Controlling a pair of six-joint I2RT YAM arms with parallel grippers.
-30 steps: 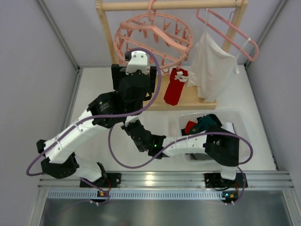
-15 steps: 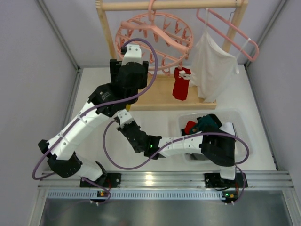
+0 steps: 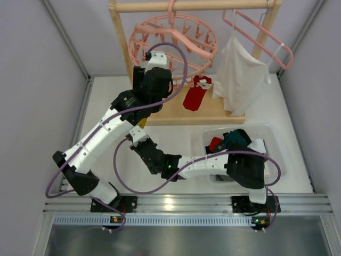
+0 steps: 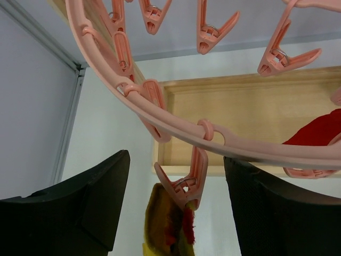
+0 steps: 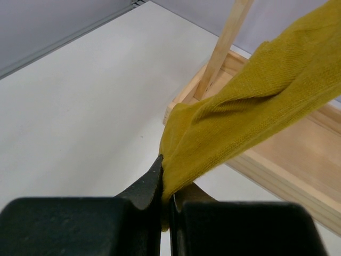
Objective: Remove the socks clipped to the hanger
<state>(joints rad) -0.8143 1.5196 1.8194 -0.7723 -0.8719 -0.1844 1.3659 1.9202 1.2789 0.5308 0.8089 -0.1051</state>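
Just below the hanger [image 4: 160, 114], the left claw [image 4: 176, 176] is gaping wide either side of a pink clip [image 4: 187, 184], not touching it; the right claw [image 5: 168, 184] is pinching the mustard sock [image 5: 250, 101].

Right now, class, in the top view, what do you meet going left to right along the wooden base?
left arm → red sock → white cloth
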